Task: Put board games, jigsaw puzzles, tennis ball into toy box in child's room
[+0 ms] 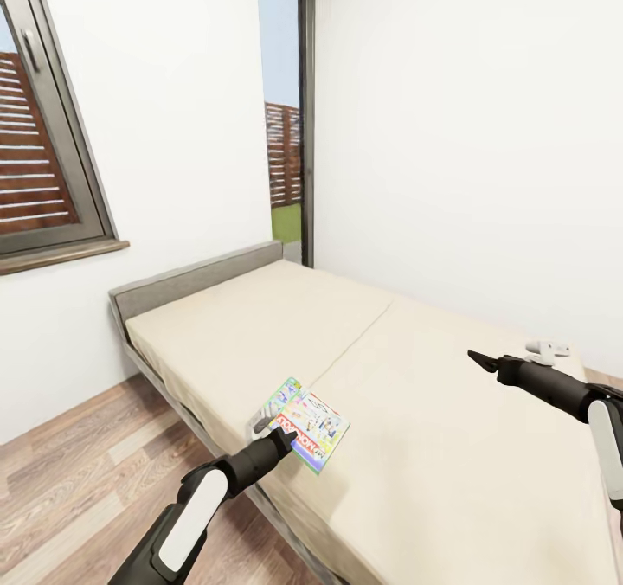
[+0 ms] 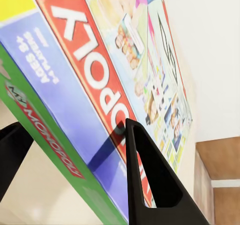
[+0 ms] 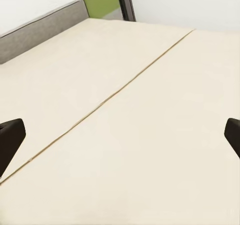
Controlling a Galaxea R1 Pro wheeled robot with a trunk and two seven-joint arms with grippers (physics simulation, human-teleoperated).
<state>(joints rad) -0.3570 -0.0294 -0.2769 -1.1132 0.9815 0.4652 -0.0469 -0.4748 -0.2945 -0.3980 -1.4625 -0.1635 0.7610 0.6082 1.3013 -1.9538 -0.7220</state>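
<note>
A green-white-red Monopoly board game (image 1: 310, 429) lies on the bed (image 1: 407, 446), close to its left edge. My left gripper (image 1: 279, 436) reaches it from the floor side. In the left wrist view the board game (image 2: 100, 80) has its green edge between the two fingers of the gripper (image 2: 75, 127): one black finger (image 2: 150, 185) lies on the printed lid and the other sits under the box. The jaws stand narrow, shut on the box edge. My right gripper (image 1: 476, 358) hovers over the right part of the bed. The right gripper (image 3: 120, 135) is open with only mattress between its fingers.
The bed's grey headboard (image 1: 195, 278) stands against the far wall to the right of a window (image 1: 43, 161). A small white object (image 1: 547, 350) lies on the bed's far right corner. Wooden floor (image 1: 78, 481) runs along the bed's left side. A glass door (image 1: 285, 118) is behind the bed.
</note>
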